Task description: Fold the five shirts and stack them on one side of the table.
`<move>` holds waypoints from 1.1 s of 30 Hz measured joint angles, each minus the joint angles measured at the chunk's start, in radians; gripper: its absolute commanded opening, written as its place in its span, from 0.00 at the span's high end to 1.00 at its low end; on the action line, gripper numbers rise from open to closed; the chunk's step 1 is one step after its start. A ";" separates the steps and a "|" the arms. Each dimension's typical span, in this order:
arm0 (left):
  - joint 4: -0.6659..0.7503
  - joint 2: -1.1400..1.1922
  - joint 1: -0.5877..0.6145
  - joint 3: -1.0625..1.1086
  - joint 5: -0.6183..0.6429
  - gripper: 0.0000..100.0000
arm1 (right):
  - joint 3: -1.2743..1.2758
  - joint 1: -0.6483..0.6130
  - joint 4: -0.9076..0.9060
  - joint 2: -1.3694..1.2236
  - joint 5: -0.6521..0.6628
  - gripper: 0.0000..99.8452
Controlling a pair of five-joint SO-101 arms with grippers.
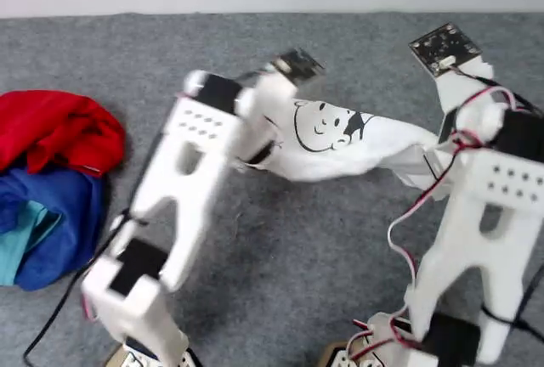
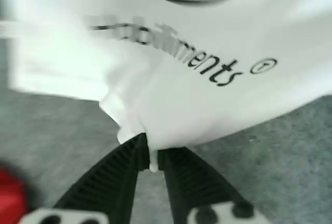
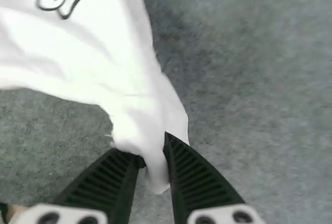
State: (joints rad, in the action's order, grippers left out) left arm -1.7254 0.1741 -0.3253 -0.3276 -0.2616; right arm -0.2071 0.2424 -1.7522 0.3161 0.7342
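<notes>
Nearest: left gripper [image 2: 149,156] clamped on white shirt [image 1: 340,142] edge; right gripper [image 3: 153,164] pinching far corner. Shirt hangs between arms, table centre. Soft, light, floppy; judged best gripped at hems. Red and blue shirts [image 1: 51,180] heaped at nine o'clock.

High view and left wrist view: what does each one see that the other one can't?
High view, not the left wrist view: blue shirt, teal shirt, the cartoon face, the right arm. Left wrist view, not the high view: a close look at the left gripper shut on the white shirt's edge, and black lettering. Both: white shirt, red shirt, grey table.
</notes>
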 measured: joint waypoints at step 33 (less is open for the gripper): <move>0.299 -0.626 0.247 0.878 -0.344 0.83 | 0.761 -0.367 0.284 0.215 -0.014 0.99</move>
State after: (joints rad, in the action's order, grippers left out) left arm -1.4262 -0.4519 -0.0783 0.5501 -0.6053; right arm 0.5539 -0.1243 -1.4684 0.5309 0.7204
